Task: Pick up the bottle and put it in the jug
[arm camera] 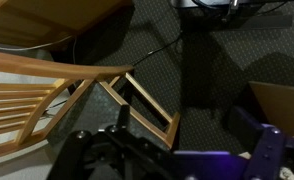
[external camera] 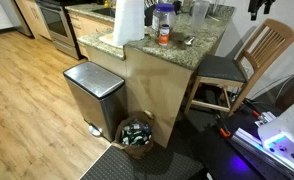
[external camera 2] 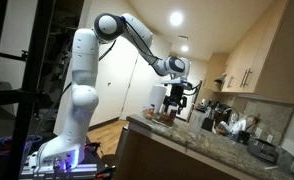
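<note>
- The gripper [external camera: 255, 8] hangs high at the edge of an exterior view, off the end of the counter [external camera: 202, 45] and over the chair [external camera: 257, 50].
- The wrist view agrees: below the gripper lie the chair's wooden slats [arm camera: 47, 80] and dark floor, with part of the counter at the right and no bottle.
- The jaws are wide apart. They are small and dark in both exterior views, but the dark shapes along the bottom of the wrist view stand well apart.
- The gripper carries nothing of the task: the bottle [external camera: 164, 36] stands upright on the counter, well apart from the gripper, lower and across the counter from it.
- The jug [external camera: 164, 14] stands just behind the bottle as seen from that camera, so it is equally far from the gripper. Whether the two touch cannot be told.
- A paper roll [external camera: 128, 20] stands beyond them, farther from the gripper. A tumbler [external camera: 199, 10] sits between the gripper and the jug.
- Step in hand, by my reading: the approach, with no grasp begun.
- The next move calls for travelling back over the counter past the tumbler, with the jaws spread, and coming down on the bottle from above without knocking the jug beside it.
</note>
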